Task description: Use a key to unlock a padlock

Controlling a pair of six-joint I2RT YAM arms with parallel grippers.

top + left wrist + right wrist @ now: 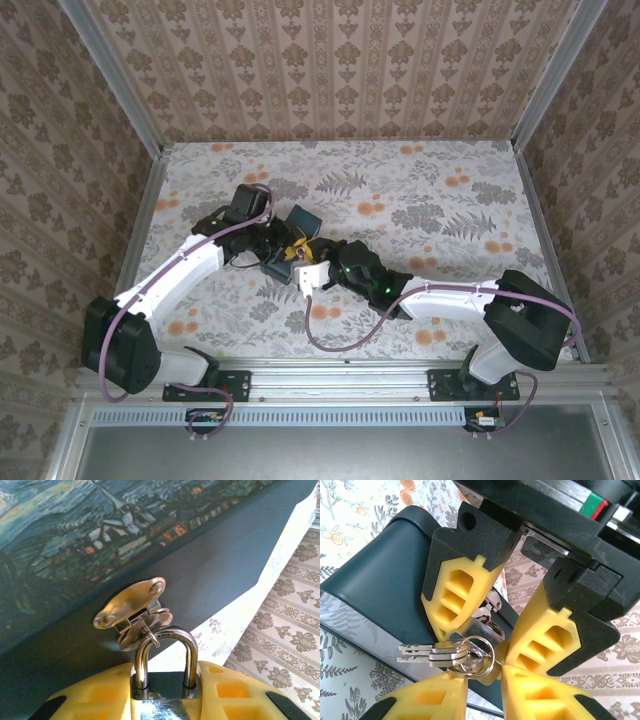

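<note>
Here the left end effector (166, 680) grips the padlock (162, 706), keys (432, 654) just beside it

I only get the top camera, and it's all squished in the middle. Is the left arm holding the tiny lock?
Observer: Yes. The left gripper is shut on the padlock, with yellow fingers on either side of its body.
Operator: Is it stuck on something?
Observer: Its shackle runs through the brass hasp on the blue box.
Operator: Where are the keys?
Observer: On a ring right by the padlock, between the fingertips of the right gripper. The keys stick out sideways.
</note>
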